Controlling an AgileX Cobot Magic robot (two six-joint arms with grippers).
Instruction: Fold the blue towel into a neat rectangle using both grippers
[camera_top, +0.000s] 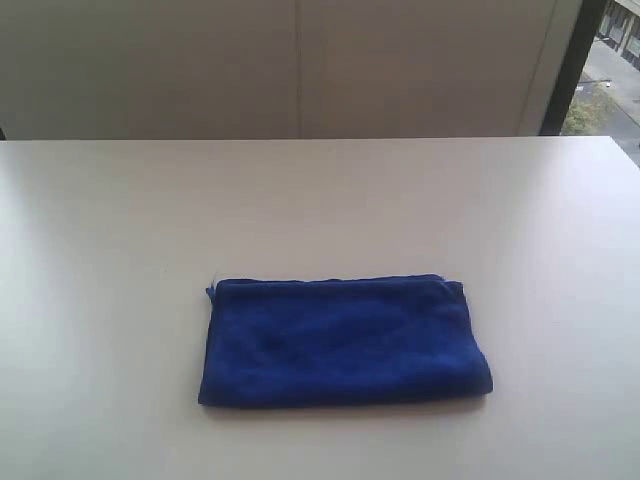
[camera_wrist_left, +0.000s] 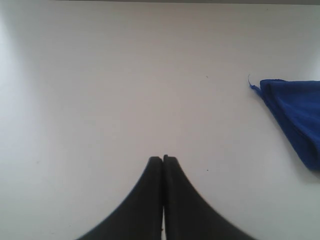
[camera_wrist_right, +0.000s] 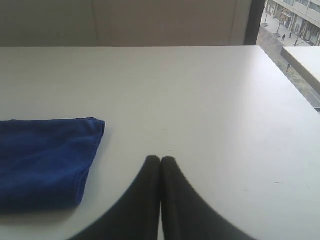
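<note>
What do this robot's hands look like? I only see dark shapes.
Each is a two-finger claw. The left gripper and right gripper look alike: plain black fingers, broad at the base, curving in to narrow blunt tips. No cables or markings show in these views.

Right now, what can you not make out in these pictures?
Exterior view: the blue towel hides its own inner layers; fold count unclear.
Left wrist view: the picture edge cuts off the towel; only its left end shows.
Right wrist view: the picture edge cuts it off too.
Left gripper and right gripper: only the shut tips show in the wrist views; absent from the exterior view.
</note>
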